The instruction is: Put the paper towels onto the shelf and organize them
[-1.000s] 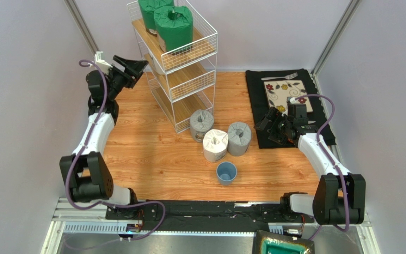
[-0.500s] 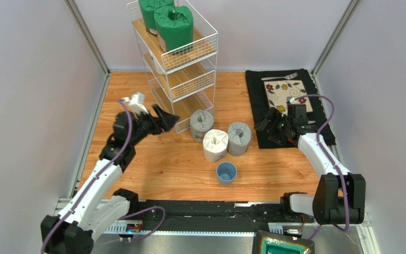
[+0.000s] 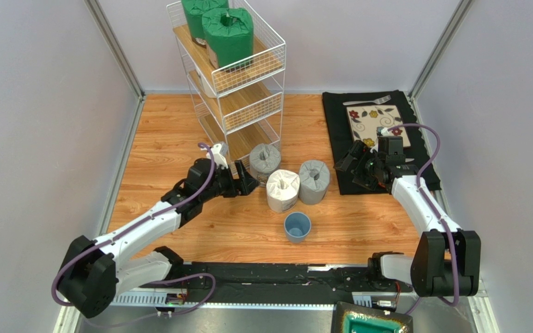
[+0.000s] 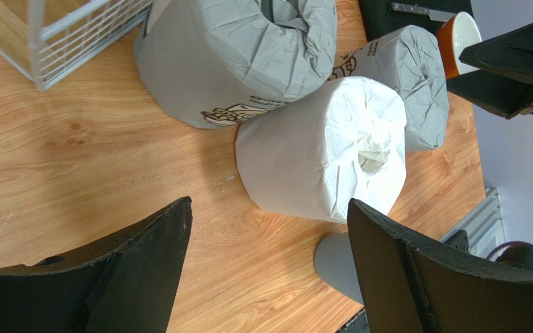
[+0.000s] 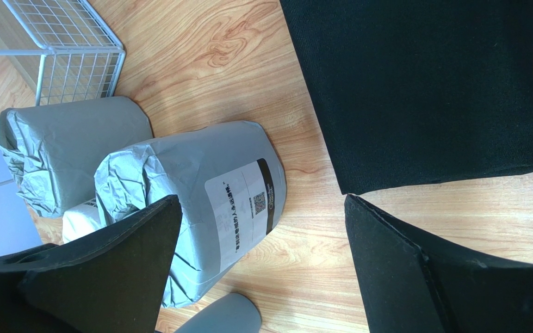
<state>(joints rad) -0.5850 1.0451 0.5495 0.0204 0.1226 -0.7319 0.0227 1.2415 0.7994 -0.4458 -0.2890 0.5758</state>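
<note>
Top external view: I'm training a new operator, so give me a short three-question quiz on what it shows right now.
1. True or false: both green wrapped paper towel rolls stand on the top tier of the tall white wire shelf.
2. The small blue plastic cup stands: A on the wooden tabletop; B on the shelf's top tier; C on the shelf's bottom tier.
3. How many grey or white wrapped rolls stand on that tabletop?

Key: 1 true; 2 A; 3 three.
</note>
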